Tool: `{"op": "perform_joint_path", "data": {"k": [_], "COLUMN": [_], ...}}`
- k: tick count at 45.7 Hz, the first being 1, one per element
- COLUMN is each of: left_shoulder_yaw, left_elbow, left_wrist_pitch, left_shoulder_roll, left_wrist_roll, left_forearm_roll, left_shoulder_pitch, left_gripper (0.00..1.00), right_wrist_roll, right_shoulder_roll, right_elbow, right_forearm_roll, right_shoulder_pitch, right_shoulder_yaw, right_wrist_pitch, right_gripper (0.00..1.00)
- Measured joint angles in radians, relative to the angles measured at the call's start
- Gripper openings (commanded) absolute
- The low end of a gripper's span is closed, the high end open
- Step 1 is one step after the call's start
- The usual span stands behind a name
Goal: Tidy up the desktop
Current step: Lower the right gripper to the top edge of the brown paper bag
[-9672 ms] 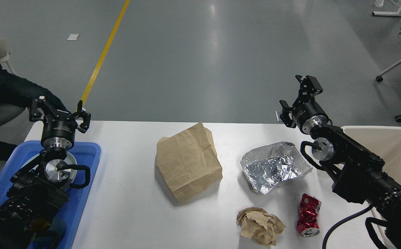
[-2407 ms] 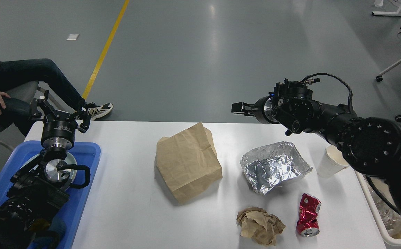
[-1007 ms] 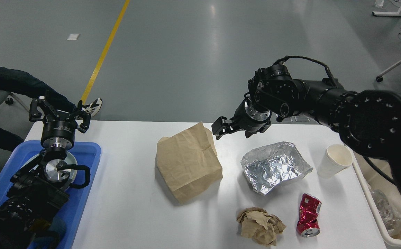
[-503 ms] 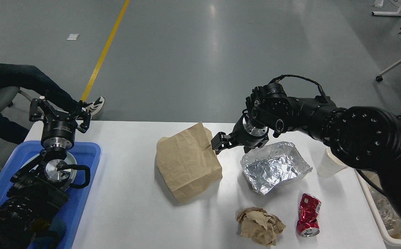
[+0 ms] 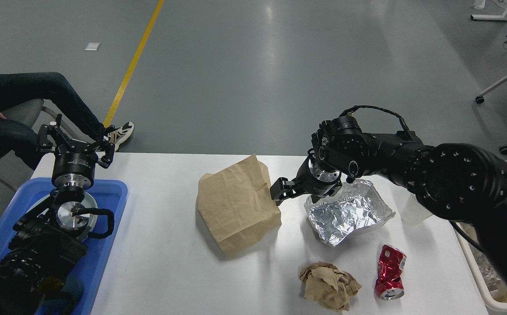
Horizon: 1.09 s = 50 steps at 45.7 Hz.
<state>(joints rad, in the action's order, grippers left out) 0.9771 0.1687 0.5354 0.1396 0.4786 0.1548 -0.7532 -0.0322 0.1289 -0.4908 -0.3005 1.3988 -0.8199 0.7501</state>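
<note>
No legible text, labels or signs.

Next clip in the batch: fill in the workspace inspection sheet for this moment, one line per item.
Surface: large white rectangular desktop, smooth, litter on its middle and right.
Job's things: the desktop itself, not yet tidy.
Clutter: creased brown paper bag; crumpled silver foil tray; crushed red drink can; wadded brown paper ball; white paper cup, mostly hidden behind the right arm.
Grippers: left gripper open, above the blue plastic tray; right gripper low between bag and foil tray, jaw state unclear.
Cables: black cable looping over the right wrist.
Surroundings: beige bin at right; yellow floor line; seated person at left.
</note>
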Motion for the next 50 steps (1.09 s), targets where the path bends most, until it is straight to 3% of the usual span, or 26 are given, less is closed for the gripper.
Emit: {"op": "perform_joint_path", "data": {"k": [50], "left_shoulder_yaw": [0.0], "left_elbow": [0.0], "left_wrist_pitch": [0.0], "left_shoulder_roll": [0.0], "left_wrist_roll": [0.0], "left_forearm_roll": [0.0], "left_shoulder_pitch": [0.0], "left_gripper": [0.96], "right_wrist_roll": [0.0], "right_shoulder_roll": [0.042], "right_elbow": [0.071], "right_forearm_roll": [-0.001], "right_shoulder_pitch": [-0.047], "right_shoulder_yaw": [0.001], "right_wrist_pitch": [-0.004], "right_gripper": [1.0]}}
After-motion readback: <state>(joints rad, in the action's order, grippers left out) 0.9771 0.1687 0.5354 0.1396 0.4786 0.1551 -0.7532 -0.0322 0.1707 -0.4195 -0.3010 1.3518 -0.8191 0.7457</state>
